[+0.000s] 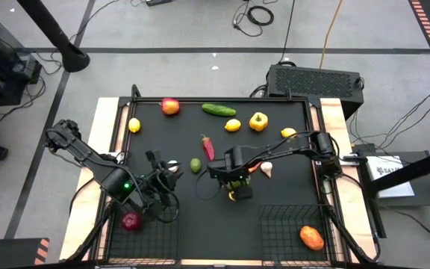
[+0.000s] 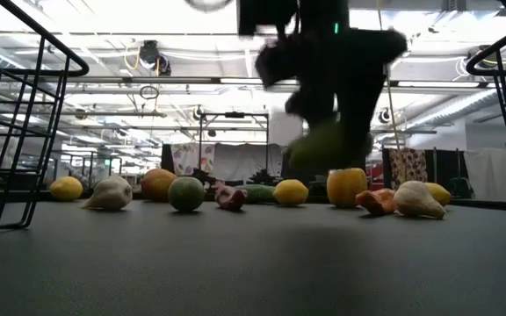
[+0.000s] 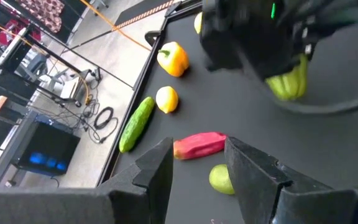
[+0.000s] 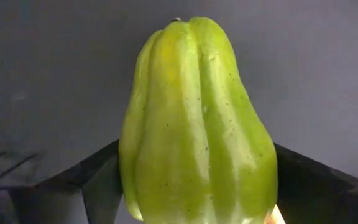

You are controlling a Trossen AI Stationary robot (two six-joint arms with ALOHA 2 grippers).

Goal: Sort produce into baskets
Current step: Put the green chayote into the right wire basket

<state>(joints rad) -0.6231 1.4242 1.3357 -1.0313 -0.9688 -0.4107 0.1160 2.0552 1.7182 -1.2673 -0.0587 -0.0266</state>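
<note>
risk sits mostly with the green pepper [image 4: 197, 124], clamped between the fingers of the right gripper [image 1: 237, 187] and carried clear of the mat. the pepper is ribbed, glossy and tapered, and only its lower part appears to be between the pads, so a quick swing could let it slide out or roll in the grip. if it drops from here it would land on open mat short of the right basket [image 1: 275, 232], and a rounded pepper would likely roll on.

taking the right basket as the mark: the gripper hangs just up and to the left of its near corner, so a low sideways carry could knock the pepper against the wire rim. an orange fruit [image 1: 311, 237] already lies inside the basket, by its far right side; a drop onto it could bounce the pepper back out. the garlic [image 1: 266, 169] lies just above the basket.

the left gripper [image 1: 155, 168] waits well to the left of that basket, its fingers [image 3: 253, 177] apart around nothing, pointing toward the chili [image 3: 199, 144] and lime [image 3: 219, 179]. the two arms are close across the mat's middle, so if both move at once they could brush. a red onion [image 1: 131, 220] lies at the left basket [image 1: 155, 239], far left.
</note>
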